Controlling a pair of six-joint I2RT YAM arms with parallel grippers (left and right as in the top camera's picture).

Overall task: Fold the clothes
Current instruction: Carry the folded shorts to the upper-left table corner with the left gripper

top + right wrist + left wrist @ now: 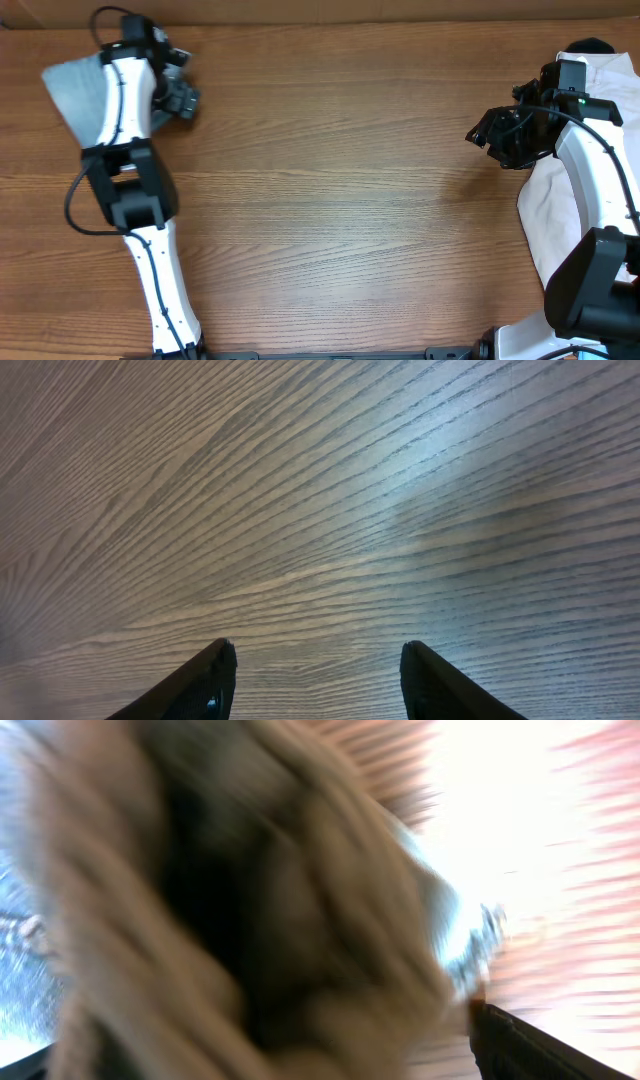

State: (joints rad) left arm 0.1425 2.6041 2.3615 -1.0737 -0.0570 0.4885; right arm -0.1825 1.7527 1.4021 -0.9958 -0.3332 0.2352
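Observation:
A light grey-blue piece of cloth (68,90), which looks like the clothes, lies at the far left of the table, partly under my left arm. My left gripper (184,100) is at the cloth's right part. The left wrist view is heavily blurred. Fabric (250,920) fills most of it, close to the camera, and only one dark finger (520,1045) shows at the lower right, so its jaws are unreadable. My right gripper (482,132) is open and empty over bare wood (318,652).
A white cloth (553,200) lies at the right edge of the table under my right arm. The wooden tabletop (340,200) spans the space between the two arms.

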